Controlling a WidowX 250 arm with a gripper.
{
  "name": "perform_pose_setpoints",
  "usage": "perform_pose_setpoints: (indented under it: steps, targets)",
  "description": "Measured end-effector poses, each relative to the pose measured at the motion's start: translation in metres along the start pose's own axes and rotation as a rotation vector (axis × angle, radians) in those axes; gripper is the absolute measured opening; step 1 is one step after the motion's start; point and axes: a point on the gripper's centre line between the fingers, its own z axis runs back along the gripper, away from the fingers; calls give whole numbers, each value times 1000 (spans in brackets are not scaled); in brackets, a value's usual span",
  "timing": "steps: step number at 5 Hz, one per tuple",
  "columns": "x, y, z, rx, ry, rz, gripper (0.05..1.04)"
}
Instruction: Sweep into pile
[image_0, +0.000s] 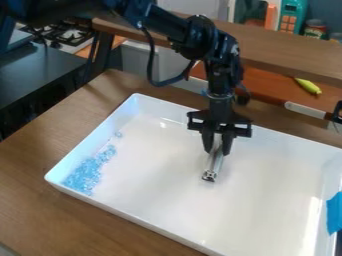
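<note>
The black, hard-edged tool (217, 152) hangs down over the middle of the tray (167, 200), its two tapering fingers clamped on a slim, silvery bar (212, 166) with a metallic sheen. The bar slants down between them, and its squarish, grooved end sits just below the tool; whether it touches the tray's floor I cannot tell. Well to the left of the tool in the view, small, glassy light-blue granules (90, 170) lie in a loose, crumbly band along the tray's side wall, wider toward the near corner and thinning to a few pieces at the far end. The tray is smooth, glossy white and rectangular, with raised walls and a rounded rim. To the right of the tool, a flat piece of matte blue tape (334, 212) clings to the wall. Beneath the tray spreads the brown, wood-grained desk (113, 225). Behind the tool runs a straight wooden ledge (287, 52), and behind it to the right a tapered yellow-green object (308, 86) rests on a smooth reddish-brown surface (270, 89)
</note>
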Motion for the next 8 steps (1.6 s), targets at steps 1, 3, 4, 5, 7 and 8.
perform_pose_setpoints:
  steps: [1, 3, 4, 5, 7, 8]
  targets:
    - [4, 18, -2, 0, -8, 43, 356]
    - [1, 80, 4, 24, -58, 284, 357]
    - [-1, 90, 9, 7, -79, 368, 356]
    - [-6, 109, 17, -5, -104, 539, 356]
    - [-17, 125, 19, -26, -130, 645, 357]
    - [-19, 123, 30, -68, -152, 649, 356]
